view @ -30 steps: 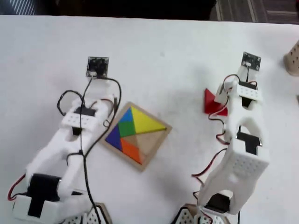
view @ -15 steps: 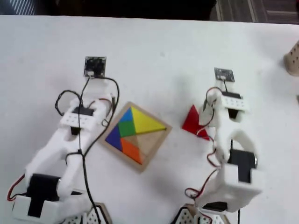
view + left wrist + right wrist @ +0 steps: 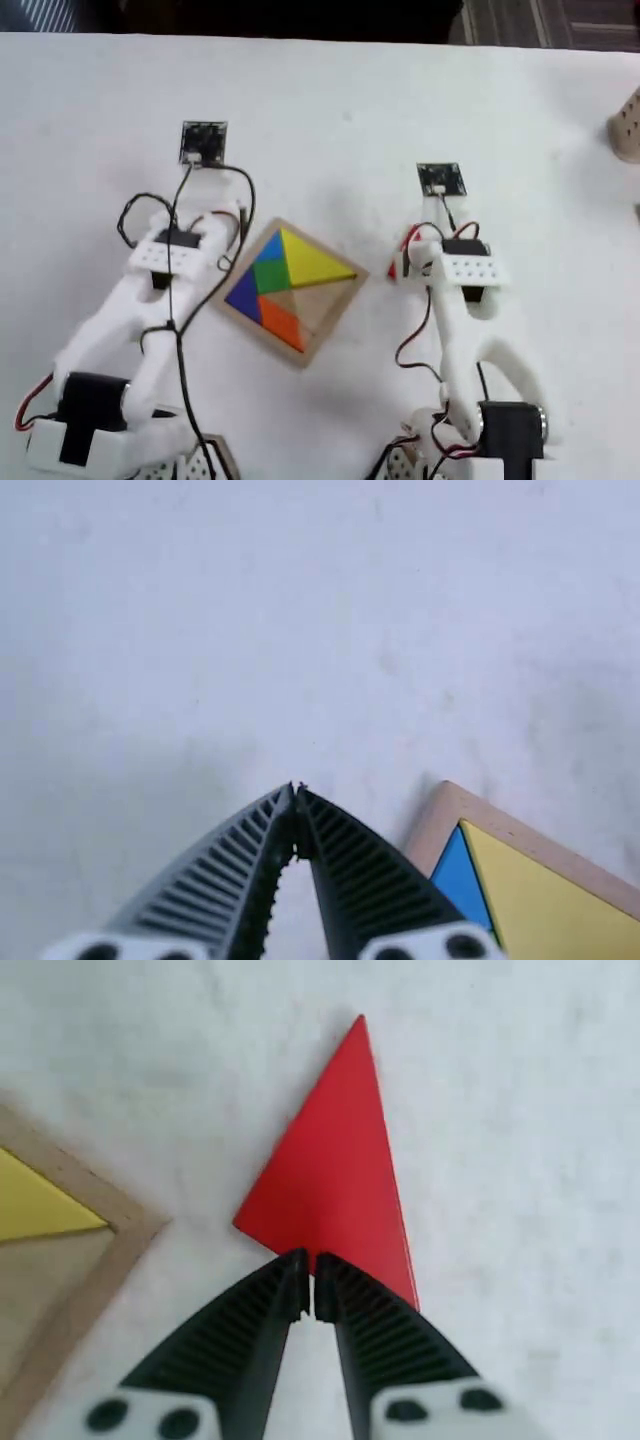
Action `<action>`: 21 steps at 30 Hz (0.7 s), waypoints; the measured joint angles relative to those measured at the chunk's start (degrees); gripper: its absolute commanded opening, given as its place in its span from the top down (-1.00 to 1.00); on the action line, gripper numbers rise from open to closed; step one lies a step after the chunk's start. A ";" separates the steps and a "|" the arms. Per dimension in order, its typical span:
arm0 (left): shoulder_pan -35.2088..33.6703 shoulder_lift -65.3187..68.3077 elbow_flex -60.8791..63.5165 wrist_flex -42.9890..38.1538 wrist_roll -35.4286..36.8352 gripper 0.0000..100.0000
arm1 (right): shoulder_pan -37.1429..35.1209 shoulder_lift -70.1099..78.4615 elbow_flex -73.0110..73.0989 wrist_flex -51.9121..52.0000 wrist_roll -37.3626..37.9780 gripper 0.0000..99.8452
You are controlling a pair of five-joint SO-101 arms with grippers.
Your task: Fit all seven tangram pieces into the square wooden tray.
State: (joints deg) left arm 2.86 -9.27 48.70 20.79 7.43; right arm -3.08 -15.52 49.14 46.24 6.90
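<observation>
Tray [image 3: 320,305] holds yellow, green, blue, orange pieces [image 3: 275,275]; right gripper [image 3: 310,1265] pushes red triangle [image 3: 335,1170]; left gripper [image 3: 297,792] closed

Bare tray [image 3: 338,312] corner open — right arm [image 3: 455,300] close beside.

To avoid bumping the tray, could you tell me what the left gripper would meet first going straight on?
Likely only bare table: the shut left gripper points past the tray, which lies to one side; depth is unclear.

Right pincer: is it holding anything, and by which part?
Nothing; its shut tips only touch the red triangle near the edge facing the right pincer.
</observation>
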 measured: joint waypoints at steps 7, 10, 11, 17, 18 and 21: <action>0.00 0.00 0.00 0.00 0.00 0.95 | 0.00 0.00 2.73 -9.23 0.00 0.96; 0.00 0.00 0.00 0.00 0.00 0.95 | 0.00 1.76 2.64 -10.90 0.26 0.96; 0.00 0.00 0.00 0.00 0.00 0.95 | 0.00 3.16 2.29 -11.08 0.53 0.96; 0.00 0.00 0.00 0.00 0.00 0.95 | -0.18 9.49 -4.40 -7.03 6.24 0.95; 0.00 0.00 0.00 0.00 0.00 0.95 | -0.26 9.93 -5.19 -6.15 6.51 0.91; 0.00 0.00 0.00 0.00 0.00 0.95 | -0.88 10.11 -5.89 -4.40 7.03 0.71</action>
State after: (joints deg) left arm 2.86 -9.27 48.70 20.79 7.43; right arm -3.96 -5.41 43.25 41.85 13.93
